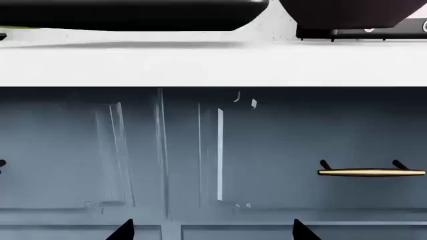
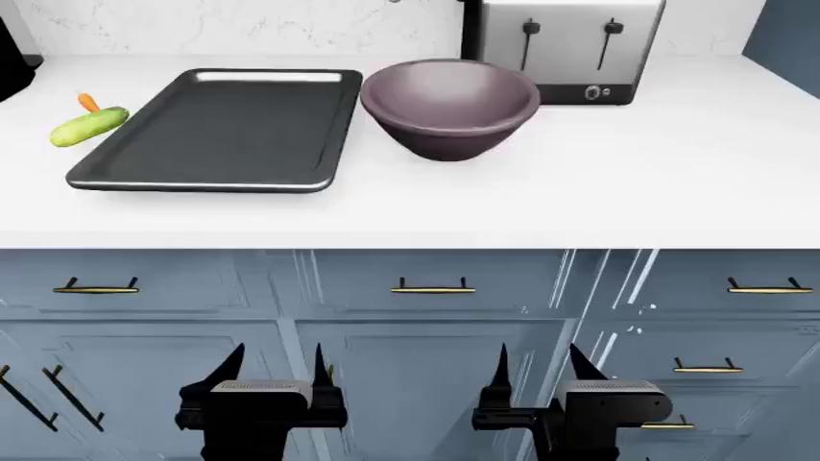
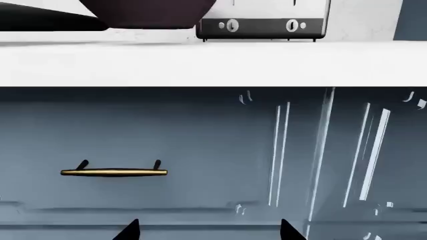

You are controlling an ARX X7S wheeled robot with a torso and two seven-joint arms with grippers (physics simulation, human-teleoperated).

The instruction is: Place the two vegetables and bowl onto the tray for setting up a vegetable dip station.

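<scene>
On the white counter, the dark grey tray [image 2: 218,168] lies at the left with nothing on it. A light-green cucumber [image 2: 88,126] rests just off its left side, and a small orange carrot [image 2: 87,101] pokes out behind the cucumber. The mauve bowl [image 2: 448,104] stands upright right of the tray. Both grippers hang low in front of the blue cabinets, well below the counter's edge. My left gripper [image 2: 276,370] and right gripper [image 2: 539,367] are open and hold nothing. The wrist views show the tray's edge [image 1: 133,20] and the bowl's underside [image 3: 147,12].
A steel toaster [image 2: 564,43] stands behind the bowl against the wall. Blue drawers with brass handles [image 2: 432,287] run under the counter's front edge [image 2: 410,240]. A dark object [image 2: 13,58] sits at the far left.
</scene>
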